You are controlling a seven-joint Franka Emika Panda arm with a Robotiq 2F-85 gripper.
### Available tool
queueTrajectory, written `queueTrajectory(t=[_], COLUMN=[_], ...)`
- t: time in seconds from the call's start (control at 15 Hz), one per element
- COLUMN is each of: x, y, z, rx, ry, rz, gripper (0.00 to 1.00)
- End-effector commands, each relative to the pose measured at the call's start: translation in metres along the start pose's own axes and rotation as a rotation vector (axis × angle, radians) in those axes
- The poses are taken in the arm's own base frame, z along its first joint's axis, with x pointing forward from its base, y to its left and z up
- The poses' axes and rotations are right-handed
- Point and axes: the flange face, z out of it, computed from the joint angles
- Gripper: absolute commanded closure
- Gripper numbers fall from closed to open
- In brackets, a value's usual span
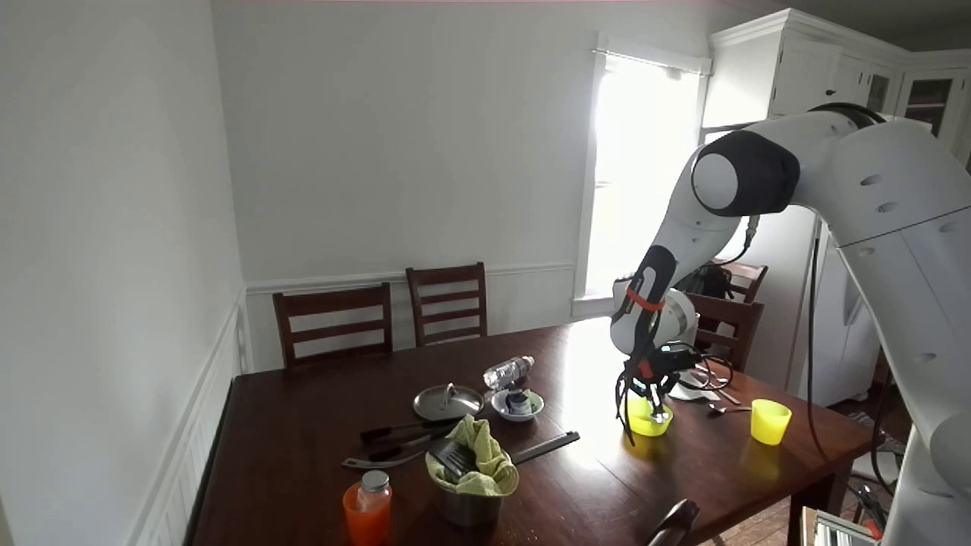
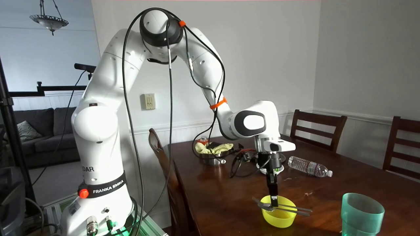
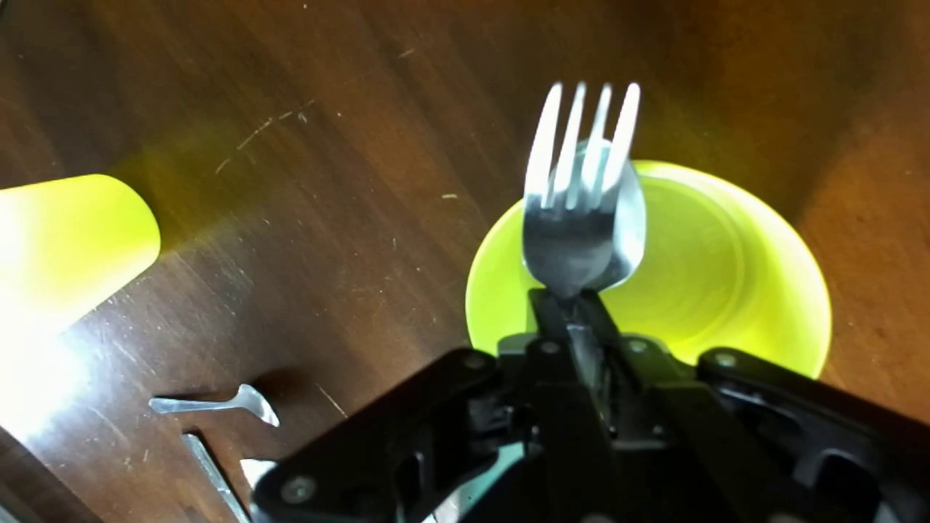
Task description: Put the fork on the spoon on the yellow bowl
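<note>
The yellow bowl (image 1: 645, 426) stands on the table under my gripper and shows in all views. A metal spoon (image 3: 631, 236) lies across the bowl, its head near the rim. A metal fork (image 3: 570, 243) lies over the spoon, nearly lined up with it, tines past the rim. My gripper (image 3: 568, 298) points down over the bowl, its fingers closed around the fork's neck. I cannot tell whether the spoon is also between the fingers. In an exterior view the fork (image 2: 297, 207) and spoon (image 2: 266, 206) cross the top of the bowl, handles sticking out past it.
A taller yellow cup (image 1: 771, 422) stands beside the bowl. Another small spoon (image 3: 247, 402) and a metal handle (image 3: 216, 476) lie near it. A teal cup (image 2: 362, 216), a bottle (image 2: 308, 166), a pot (image 1: 469, 506) and a white bowl (image 1: 537, 409) also stand or lie on the table.
</note>
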Motion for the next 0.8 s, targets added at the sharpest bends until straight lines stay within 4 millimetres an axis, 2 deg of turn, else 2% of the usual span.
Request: queueTrajectory(t=[0.0,0.73], x=[0.0004,0.0034], y=[0.0059,0.0062], z=[0.0044,0.0090], rx=[0.028,0.063], ry=[-0.008,0.002], rz=[0.036,0.059], gripper=[0.98,0.98])
